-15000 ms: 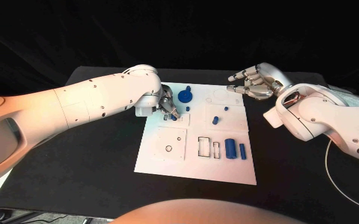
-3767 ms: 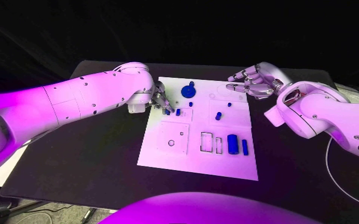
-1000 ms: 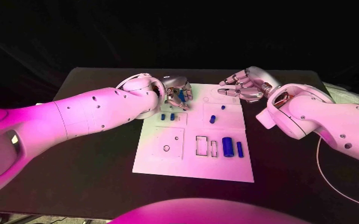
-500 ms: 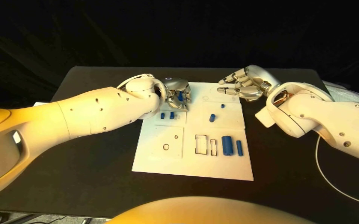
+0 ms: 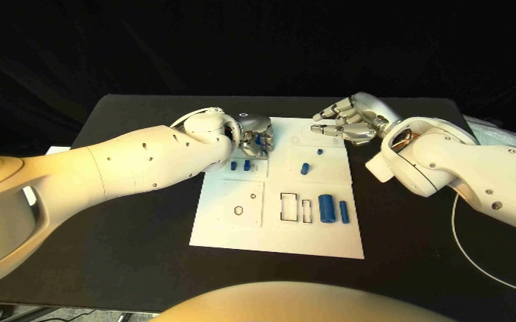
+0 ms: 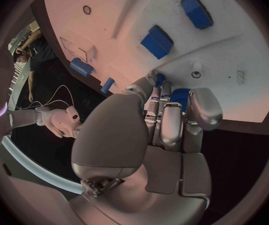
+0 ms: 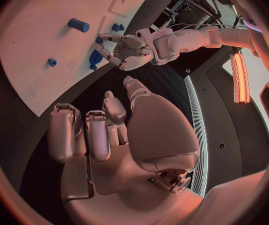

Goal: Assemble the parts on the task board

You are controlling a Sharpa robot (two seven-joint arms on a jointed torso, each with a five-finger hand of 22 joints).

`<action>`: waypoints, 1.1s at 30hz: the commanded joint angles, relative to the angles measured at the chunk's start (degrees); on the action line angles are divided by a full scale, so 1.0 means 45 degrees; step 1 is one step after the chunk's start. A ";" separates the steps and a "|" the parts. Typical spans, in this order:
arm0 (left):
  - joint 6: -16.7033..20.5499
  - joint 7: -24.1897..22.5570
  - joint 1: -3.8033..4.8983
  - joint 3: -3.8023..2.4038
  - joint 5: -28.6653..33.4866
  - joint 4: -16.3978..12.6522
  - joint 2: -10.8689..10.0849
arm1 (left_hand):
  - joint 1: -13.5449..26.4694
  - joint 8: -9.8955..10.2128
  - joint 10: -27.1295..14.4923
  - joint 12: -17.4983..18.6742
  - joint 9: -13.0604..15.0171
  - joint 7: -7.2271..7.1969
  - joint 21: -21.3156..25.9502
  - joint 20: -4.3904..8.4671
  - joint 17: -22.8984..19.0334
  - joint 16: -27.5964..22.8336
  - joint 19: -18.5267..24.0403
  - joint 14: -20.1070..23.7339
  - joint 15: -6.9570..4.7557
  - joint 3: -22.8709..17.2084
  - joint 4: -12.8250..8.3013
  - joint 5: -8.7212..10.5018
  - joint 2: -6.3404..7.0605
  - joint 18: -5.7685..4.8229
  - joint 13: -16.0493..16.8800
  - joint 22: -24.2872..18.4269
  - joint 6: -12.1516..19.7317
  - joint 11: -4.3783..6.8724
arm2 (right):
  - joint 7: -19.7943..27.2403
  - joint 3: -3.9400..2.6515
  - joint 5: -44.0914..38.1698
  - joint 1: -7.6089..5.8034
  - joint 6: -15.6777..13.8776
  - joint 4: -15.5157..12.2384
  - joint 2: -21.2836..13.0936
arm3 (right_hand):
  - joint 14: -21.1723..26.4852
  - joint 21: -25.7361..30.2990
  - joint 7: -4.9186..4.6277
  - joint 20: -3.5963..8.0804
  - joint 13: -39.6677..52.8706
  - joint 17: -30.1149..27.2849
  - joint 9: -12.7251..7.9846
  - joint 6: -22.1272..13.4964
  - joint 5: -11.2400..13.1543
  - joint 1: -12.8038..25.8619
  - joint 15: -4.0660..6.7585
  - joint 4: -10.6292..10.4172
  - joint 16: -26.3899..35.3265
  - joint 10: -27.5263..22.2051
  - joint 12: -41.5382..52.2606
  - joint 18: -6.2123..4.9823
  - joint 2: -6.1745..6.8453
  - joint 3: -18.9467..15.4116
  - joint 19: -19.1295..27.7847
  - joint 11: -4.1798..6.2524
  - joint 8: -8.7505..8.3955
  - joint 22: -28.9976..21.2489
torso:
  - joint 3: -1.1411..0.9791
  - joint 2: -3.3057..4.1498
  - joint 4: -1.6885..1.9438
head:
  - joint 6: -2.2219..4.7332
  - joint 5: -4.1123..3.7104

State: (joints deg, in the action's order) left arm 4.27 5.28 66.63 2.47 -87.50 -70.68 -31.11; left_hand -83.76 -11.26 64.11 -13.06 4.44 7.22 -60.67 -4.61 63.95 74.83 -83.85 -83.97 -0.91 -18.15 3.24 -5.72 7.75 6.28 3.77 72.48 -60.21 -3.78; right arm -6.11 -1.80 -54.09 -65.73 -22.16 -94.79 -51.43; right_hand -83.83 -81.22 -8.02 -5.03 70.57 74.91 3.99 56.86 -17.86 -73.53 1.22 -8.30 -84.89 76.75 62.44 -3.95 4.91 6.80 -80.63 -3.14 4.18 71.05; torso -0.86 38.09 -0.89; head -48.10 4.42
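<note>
Head view, surroundings: the white task board (image 5: 242, 229) lies in the middle of the black desk (image 5: 129, 218), with dark cloth behind it.
Parts on the board: two small blue pieces (image 5: 238, 165) side by side below the left robot hand; one tilted blue piece (image 5: 304, 168) mid-board; a larger blue cylinder (image 5: 326, 209) and a slim blue bar (image 5: 344, 212) near the board's right edge.
Left robot hand (image 5: 256, 137): at the board's far left corner, fingers curled around a blue part (image 6: 179, 96) (the left wrist view shows blue between the fingers).
Right robot hand (image 5: 348, 122): over the board's far right corner, fingers bent but apart, holding nothing.
Obstruction: the left forearm covers the desk beside the board's left edge.
Open room: the board's near half and the desk in front of it.
</note>
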 commanded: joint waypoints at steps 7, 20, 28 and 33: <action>-0.0318 0.0466 -0.0022 -0.0006 -0.0276 0.0032 0.0062 | 0.0111 0.0280 0.0204 0.0431 -0.0076 0.0019 -0.0145 0.0047 -0.0127 0.0050 -0.0285 -0.0367 -0.0030 -0.0569 -0.0090 0.0011 0.0092 -0.0207 -0.0013 0.0120 -0.0143 -0.0042 | 0.0092 0.0000 -0.0052 0.0009 0.0182 0.0005 0.0027 | -0.0964 0.0030 -0.0011 0.0058 -0.0002 0.1551 0.0012 0.0070 -0.0054 0.0036 0.0012 -0.0001 0.0053 0.0060 0.0048 0.0013 -0.0128 -0.0055 -0.0039 0.0032 0.0041 -0.0004 | -0.0005 -0.0003 0.0008 | -0.0046 -0.0016; -0.0647 0.0609 -0.0025 -0.0011 -0.0286 -0.0044 0.0057 | 0.0227 0.0399 0.0265 0.0633 -0.0084 0.0046 -0.0236 0.0023 -0.0210 0.0075 -0.0276 -0.0351 -0.0009 -0.0876 -0.0174 0.0012 0.0168 -0.0221 0.0000 0.0211 -0.0235 -0.0066 | 0.0086 0.0000 -0.0052 0.0009 0.0230 0.0003 0.0026 | -0.0964 0.0030 -0.0011 0.0058 -0.0002 0.1551 0.0012 0.0070 -0.0054 0.0036 0.0012 -0.0001 0.0053 0.0060 0.0048 0.0013 -0.0128 -0.0055 -0.0039 0.0032 0.0041 -0.0004 | -0.0004 -0.0008 0.0015 | -0.0079 -0.0027; -0.0820 0.0836 -0.0025 -0.0021 -0.0270 -0.0054 0.0014 | 0.0473 0.0759 -0.0079 0.1029 -0.0148 0.0106 -0.0282 -0.0029 -0.0368 0.0068 -0.0261 -0.0317 0.0081 -0.1052 -0.0260 0.0027 0.0438 -0.0232 -0.0026 0.0278 0.0047 -0.0181 | 0.0081 0.0000 -0.0052 0.0009 0.0252 -0.0005 0.0006 | -0.0969 0.0027 -0.0009 0.0060 0.0020 0.1568 0.0013 0.0078 -0.0070 0.0000 0.0015 -0.0005 0.0044 0.0080 0.0087 0.0013 -0.0167 -0.0069 -0.0043 0.0035 0.0043 0.0002 | -0.0007 -0.0007 0.0025 | -0.0103 -0.0032; -0.0864 0.0893 -0.0025 -0.0032 -0.0243 -0.0089 -0.0009 | 0.0619 0.0972 -0.0337 0.1232 -0.0151 0.0101 -0.0143 -0.0075 -0.0487 0.0047 -0.0230 -0.0289 0.0130 -0.1051 -0.0306 0.0041 0.0574 -0.0210 -0.0020 0.0215 0.0218 -0.0252 | 0.0078 -0.0001 -0.0052 0.0009 0.0254 -0.0013 -0.0001 | -0.0969 0.0027 -0.0009 0.0060 0.0020 0.1568 0.0013 0.0078 -0.0070 0.0000 0.0015 -0.0005 0.0044 0.0080 0.0087 0.0013 -0.0167 -0.0069 -0.0043 0.0035 0.0043 0.0002 | -0.0004 -0.0011 0.0024 | -0.0113 -0.0025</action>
State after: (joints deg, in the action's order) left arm 2.72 7.82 66.82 2.09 -88.29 -71.19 -31.09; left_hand -81.25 -7.17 62.94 -7.77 3.79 7.64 -61.44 -4.61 61.78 74.83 -83.84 -84.17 -0.70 -22.69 1.98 -5.72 10.26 6.29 3.75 73.50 -59.74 -5.06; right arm -6.12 -1.80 -54.08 -65.73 -21.83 -94.78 -51.45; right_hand -83.83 -81.22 -8.02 -5.04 70.57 74.95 3.99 56.86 -17.86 -73.53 1.22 -8.30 -84.89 76.75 62.44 -3.95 4.91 6.80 -80.63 -3.14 4.18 71.05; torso -0.89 38.04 -0.77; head -48.59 4.28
